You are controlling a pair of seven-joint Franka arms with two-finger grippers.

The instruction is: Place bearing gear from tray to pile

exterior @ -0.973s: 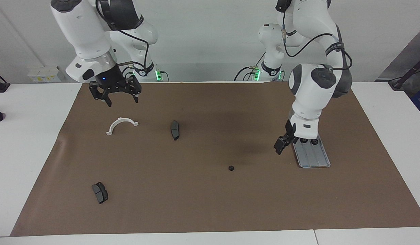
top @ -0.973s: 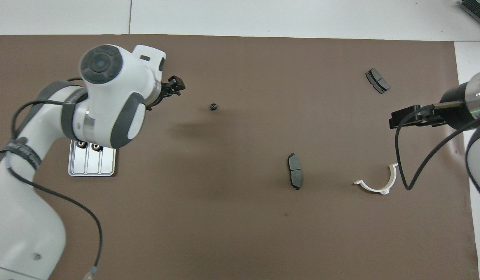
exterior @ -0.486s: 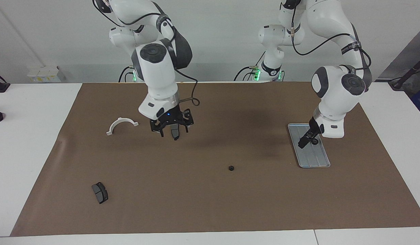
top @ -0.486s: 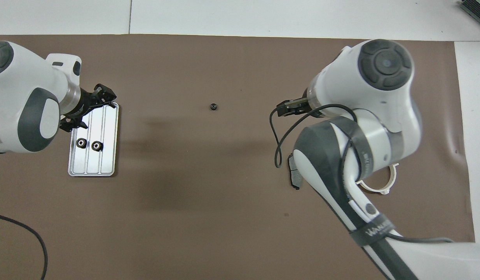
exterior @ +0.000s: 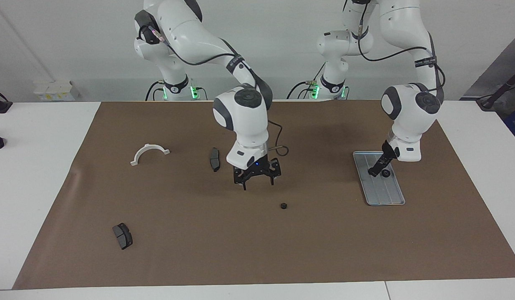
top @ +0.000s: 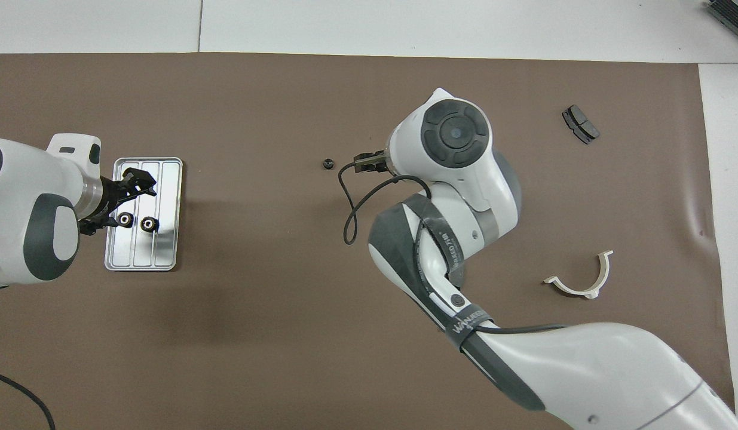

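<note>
The silver tray (exterior: 385, 193) lies toward the left arm's end of the mat; it also shows in the overhead view (top: 168, 179). Two black bearing gears (top: 125, 220) (top: 147, 224) sit in it. My left gripper (exterior: 376, 168) (top: 122, 200) is open low over the tray, one finger beside the gear nearer the tray's edge. A single loose gear (exterior: 284, 206) (top: 327, 163) lies mid-mat, with no cluster around it. My right gripper (exterior: 258, 181) is open and empty over bare mat, between that gear and a dark brake pad (exterior: 214, 158).
A second brake pad (exterior: 122, 236) (top: 580, 123) lies farther from the robots toward the right arm's end. A white half-ring bracket (exterior: 149, 152) (top: 582, 280) lies nearer the robots at that end. A brown mat (exterior: 199, 258) covers the white table.
My right arm swung from high between the white bracket and the farther brake pad, past the nearer one, to mid-mat near the loose gear. My left gripper moved from beside the tray to low over its gears.
</note>
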